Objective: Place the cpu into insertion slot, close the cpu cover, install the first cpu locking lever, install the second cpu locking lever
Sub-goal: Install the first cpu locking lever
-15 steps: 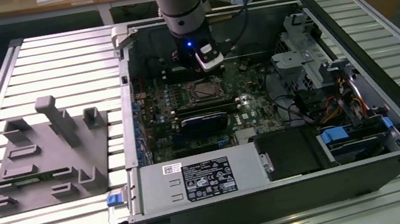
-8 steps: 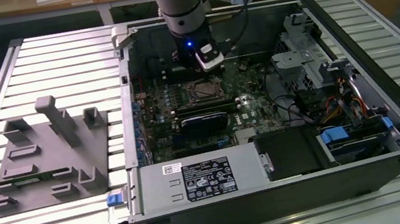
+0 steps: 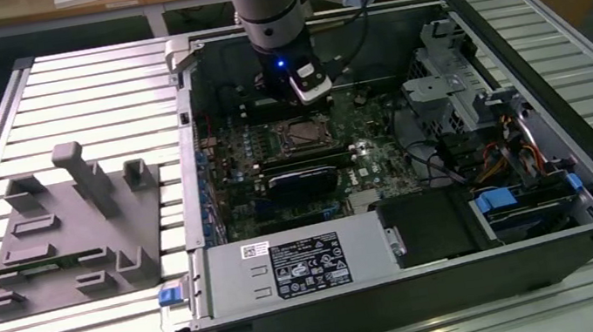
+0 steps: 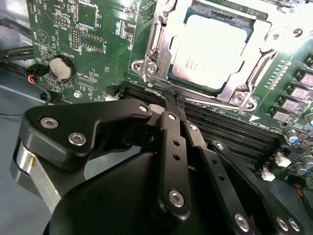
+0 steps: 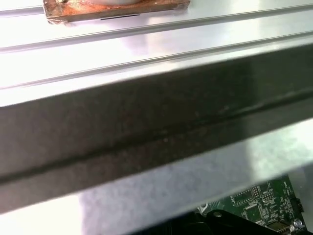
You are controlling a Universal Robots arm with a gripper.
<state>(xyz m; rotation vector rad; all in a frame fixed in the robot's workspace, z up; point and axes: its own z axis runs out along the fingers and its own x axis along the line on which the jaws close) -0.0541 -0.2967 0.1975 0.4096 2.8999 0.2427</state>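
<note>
Pincer point(image 4: 175, 100) closed, fingertips pressed together just beside the cpu cover point(image 4: 159, 46), which lies shut over the cpu point(image 4: 208, 46) in the insertion slot point(image 3: 299, 135), centre of the exterior view, inside the open computer case point(image 3: 580, 176).

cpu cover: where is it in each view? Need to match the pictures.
Exterior view: the cpu cover sits mid-motherboard inside the open case, just below the arm's wrist.
Second wrist view: upper right, a silver frame closed around the cpu, beyond the gripper.
First wrist view: I can't find it there.
Shared landmark: the green motherboard.
</note>
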